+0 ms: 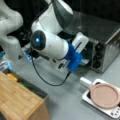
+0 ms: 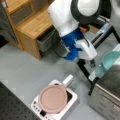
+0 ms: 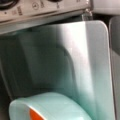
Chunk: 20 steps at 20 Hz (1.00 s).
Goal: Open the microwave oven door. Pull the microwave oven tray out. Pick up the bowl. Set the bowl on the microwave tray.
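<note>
Door (image 2: pixel 98 30) of the microwave oven (image 1: pixel 105 42) already hangs open in a front view, and in the wrist view its flat glass pane (image 3: pixel 75 62) lies below the knob panel (image 3: pixel 37 8). The mint bowl (image 2: pixel 110 60) sits at the oven's opening, its rim low in the wrist view, just beside the gripper (image 2: pixel 90 62). The pincer does not pinch the bowl, so I judge the placing step just finished.

silver-grey oven (image 1: pixel 105 35) with black knobs (image 1: pixel 98 55), mint-green bowl (image 2: pixel 110 60), pink plate (image 2: pixel 53 98)
</note>
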Motion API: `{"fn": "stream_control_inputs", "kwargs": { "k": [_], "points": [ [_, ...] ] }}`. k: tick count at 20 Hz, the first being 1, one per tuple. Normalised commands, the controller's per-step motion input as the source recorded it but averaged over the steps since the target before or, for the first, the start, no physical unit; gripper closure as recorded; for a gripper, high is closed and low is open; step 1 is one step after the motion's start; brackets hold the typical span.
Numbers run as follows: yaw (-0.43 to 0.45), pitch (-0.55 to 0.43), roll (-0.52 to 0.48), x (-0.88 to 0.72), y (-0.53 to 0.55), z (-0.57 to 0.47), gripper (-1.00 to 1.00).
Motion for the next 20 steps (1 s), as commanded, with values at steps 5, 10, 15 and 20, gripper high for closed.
{"fn": "stream_control_inputs", "kwargs": {
  "k": [5,10,15,20],
  "points": [
    [-0.128,0.113,-0.063,-0.41,0.36,0.11,-1.0],
    [-0.124,0.179,-0.039,-0.44,0.3,0.15,-1.0],
    [-0.104,0.186,-0.035,-0.44,0.24,0.22,-1.0],
    [-0.104,0.173,-0.076,-0.4,0.21,0.14,-1.0]
  ]
}}
